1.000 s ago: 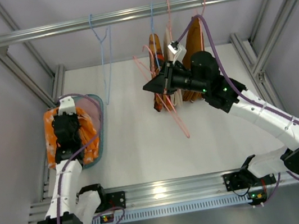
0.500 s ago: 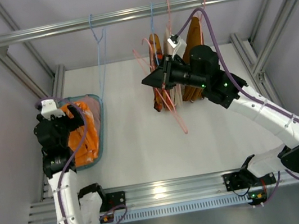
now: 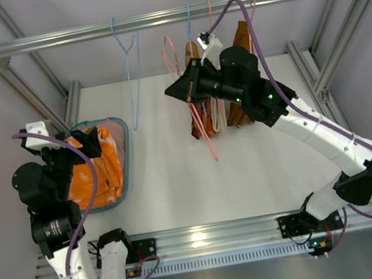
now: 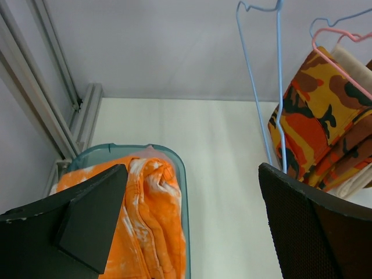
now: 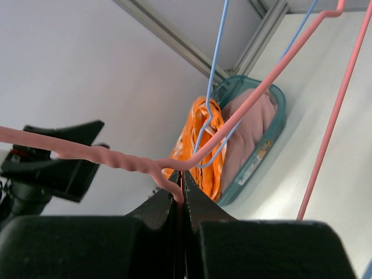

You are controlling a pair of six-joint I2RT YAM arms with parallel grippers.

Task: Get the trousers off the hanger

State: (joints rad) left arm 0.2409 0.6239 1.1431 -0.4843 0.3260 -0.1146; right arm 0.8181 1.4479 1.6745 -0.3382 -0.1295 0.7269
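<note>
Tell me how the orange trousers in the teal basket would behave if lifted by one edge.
Probably floppy: the orange trousers lie in soft folds, so they would likely drape. They look like thin cloth, so probably light. They lie against the pink trousers in the teal basket, so a lift might drag that pair along.

The trousers (image 4: 152, 232) are soft matt cloth, the basket (image 4: 110, 149) smooth teal plastic.
</note>
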